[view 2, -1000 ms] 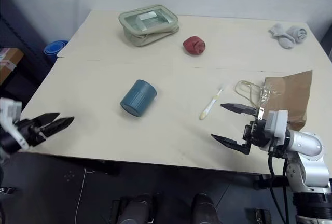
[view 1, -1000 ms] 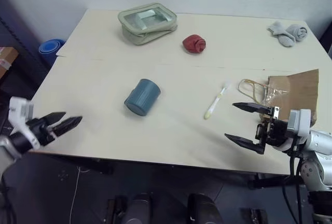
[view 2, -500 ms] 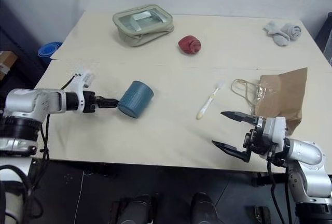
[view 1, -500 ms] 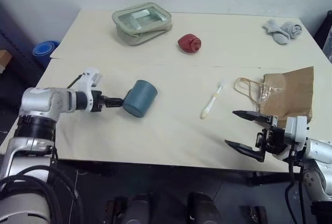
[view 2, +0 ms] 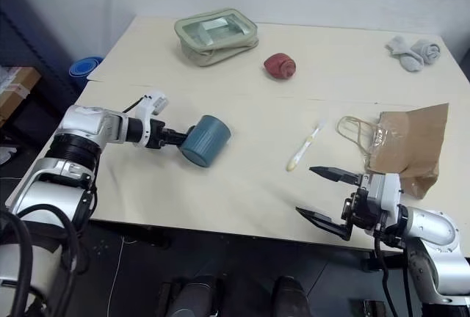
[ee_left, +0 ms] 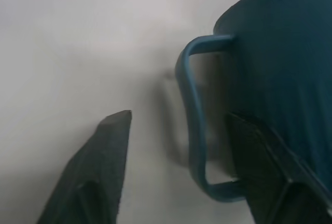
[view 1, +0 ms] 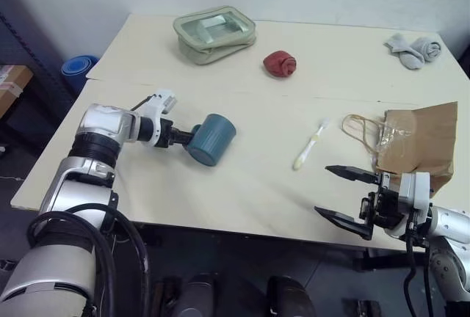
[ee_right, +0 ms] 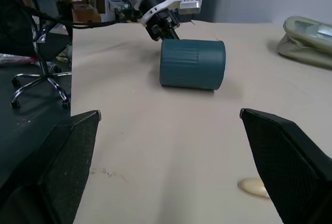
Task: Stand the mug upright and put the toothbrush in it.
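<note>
Farther back on the table [view 1: 147,53] lay a clear zip pouch [view 1: 214,32] at the far left, a red rolled cloth [view 1: 280,63] beside it toward the middle, and a pair of grey socks [view 1: 413,48] at the far right corner. Nearer the right edge lay a brown paper bag [view 1: 415,143] with looped handles, just behind the right gripper [view 1: 344,197]. Off the table's left side, a blue round object [view 1: 78,68] sat on the floor.

Mug [view 1: 211,139]: teal, lying on its side left of centre, nothing between it and the toothbrush [view 1: 309,144]. Toothbrush: cream, flat on the table, well apart from the mug and close to the bag's handles.

Left gripper [ee_left: 179,130]: at the mug's handle [ee_left: 193,125], one finger [ee_left: 101,167] outside the loop on the bare table, the other against the mug's wall behind the handle; jaws part-open around the handle, not clenched on it.

Right gripper: fingers spread wide, holding nothing, above the near table edge, short of the toothbrush.
</note>
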Motion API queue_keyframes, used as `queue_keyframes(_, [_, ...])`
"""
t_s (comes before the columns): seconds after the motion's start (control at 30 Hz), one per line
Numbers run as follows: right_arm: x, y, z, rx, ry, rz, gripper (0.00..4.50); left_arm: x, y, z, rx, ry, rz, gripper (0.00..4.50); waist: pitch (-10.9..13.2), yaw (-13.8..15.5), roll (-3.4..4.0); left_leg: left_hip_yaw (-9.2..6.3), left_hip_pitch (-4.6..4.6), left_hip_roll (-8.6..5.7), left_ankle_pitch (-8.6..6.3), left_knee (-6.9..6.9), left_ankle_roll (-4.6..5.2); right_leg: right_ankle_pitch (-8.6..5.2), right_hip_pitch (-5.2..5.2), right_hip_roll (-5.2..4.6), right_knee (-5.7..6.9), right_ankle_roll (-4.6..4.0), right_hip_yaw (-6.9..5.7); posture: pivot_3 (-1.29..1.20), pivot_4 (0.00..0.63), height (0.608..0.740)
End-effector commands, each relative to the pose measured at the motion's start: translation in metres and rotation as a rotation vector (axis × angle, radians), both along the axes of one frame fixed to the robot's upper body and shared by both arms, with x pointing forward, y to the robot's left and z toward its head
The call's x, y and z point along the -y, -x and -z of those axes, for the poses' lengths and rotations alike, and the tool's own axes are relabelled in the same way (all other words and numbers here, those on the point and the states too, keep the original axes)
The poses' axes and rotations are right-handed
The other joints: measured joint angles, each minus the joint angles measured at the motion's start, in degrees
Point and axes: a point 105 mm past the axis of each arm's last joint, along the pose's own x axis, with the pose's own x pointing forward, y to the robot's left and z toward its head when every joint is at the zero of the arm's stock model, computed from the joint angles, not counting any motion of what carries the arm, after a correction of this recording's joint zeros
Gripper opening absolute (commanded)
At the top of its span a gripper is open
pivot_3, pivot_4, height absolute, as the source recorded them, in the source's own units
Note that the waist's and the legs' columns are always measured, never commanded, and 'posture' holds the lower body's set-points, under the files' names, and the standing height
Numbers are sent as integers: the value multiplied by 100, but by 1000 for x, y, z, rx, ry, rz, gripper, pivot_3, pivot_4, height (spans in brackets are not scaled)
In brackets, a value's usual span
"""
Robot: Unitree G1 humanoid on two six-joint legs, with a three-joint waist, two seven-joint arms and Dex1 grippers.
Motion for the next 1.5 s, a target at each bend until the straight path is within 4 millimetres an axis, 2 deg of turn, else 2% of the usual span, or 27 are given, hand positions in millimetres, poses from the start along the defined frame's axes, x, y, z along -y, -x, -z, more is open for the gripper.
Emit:
queue_keyframes(0.03, [6,6,-7,49,9,23,4500,12,8,36,-115,-25,28,1764,-3,12,-1,0,-1,-1,-2,6,4,1,2,-1,0,1,0,0,150,740])
queue_keyframes(0.17, [13,10,-1,43,11,54,4500,5,-4,36,-13,-50,-26,554,-5,6,-1,0,-2,0,-4,14,7,1,4,-2,0,2,0,0,150,740])
queue_keyframes(0.23, [17,12,2,39,8,70,4500,7,-9,29,43,13,-41,11,-6,3,-3,0,-1,1,-4,17,7,1,5,-2,3,2,0,0,150,740])
queue_keyframes(0.3, [21,15,5,36,12,80,4500,18,-12,10,120,170,-30,11,-5,-10,-4,0,-1,2,-4,20,7,1,5,-2,5,2,0,0,150,740])
queue_keyframes(0.4, [26,18,9,36,14,97,4500,31,-13,-27,348,370,52,11,-3,-19,-8,0,-7,2,-4,26,7,1,4,-3,4,2,-1,0,150,740])
queue_keyframes(0.47, [29,19,10,36,14,103,4500,39,-5,-54,556,520,99,11,4,-27,-19,-1,-12,5,-5,27,7,1,0,-3,3,2,-3,0,150,740])
queue_keyframes(0.53, [31,20,11,38,16,108,4500,46,9,-62,740,549,153,11,7,-26,-24,-4,-17,7,-7,30,5,1,-1,-3,1,2,-7,0,150,740])
queue_keyframes(0.63, [32,20,11,48,17,122,4500,72,35,-47,998,424,247,11,8,-31,-26,-5,-19,7,-7,33,5,1,-1,-3,-1,2,-9,0,150,740])
queue_keyframes(0.73, [31,18,9,62,15,135,4500,93,54,-17,1132,298,302,11,6,-56,-23,-1,-15,6,-9,29,4,1,1,-3,-6,2,-8,0,150,740])
queue_keyframes(0.8, [30,18,8,69,17,140,4500,93,52,-3,1134,305,170,11,3,-33,-17,7,-11,6,-14,28,9,1,10,-3,-27,2,-7,0,150,740])
queue_keyframes(0.9, [32,16,8,75,15,153,4500,103,59,24,1102,305,135,11,3,-17,-18,13,-17,5,-16,35,14,1,10,-3,-37,2,-5,0,150,740])
queue_keyframes(1.07, [33,16,7,75,22,152,4500,111,66,29,1089,356,114,11,-10,4,3,17,-13,2,-20,39,20,2,16,-8,-38,3,-4,0,150,740])
queue_keyframes(1.13, [32,16,7,75,24,150,4500,105,67,33,1056,364,109,587,-15,-3,13,19,-11,2,-21,38,22,2,16,-9,-38,3,-4,0,150,740])
queue_keyframes(1.17, [32,16,7,75,24,149,4500,102,67,33,1044,367,105,703,-19,-10,19,21,-9,2,-21,38,22,2,16,-9,-38,3,-5,0,150,740])
queue_keyframes(1.23, [32,15,6,76,25,148,4500,94,66,34,1037,358,91,1373,-22,-22,24,25,-6,3,-21,36,23,2,16,-9,-38,3,-5,0,150,740])
queue_keyframes(1.33, [33,15,6,77,27,148,4500,83,65,34,1038,336,76,2039,-23,-31,25,25,-3,5,-21,35,23,2,15,-8,-36,3,-5,0,150,740])
queue_keyframes(1.5, [36,13,7,76,25,154,4500,69,67,37,1037,301,71,3644,-23,-97,27,24,1,7,-21,28,22,2,14,-7,-31,3,-5,0,150,740])
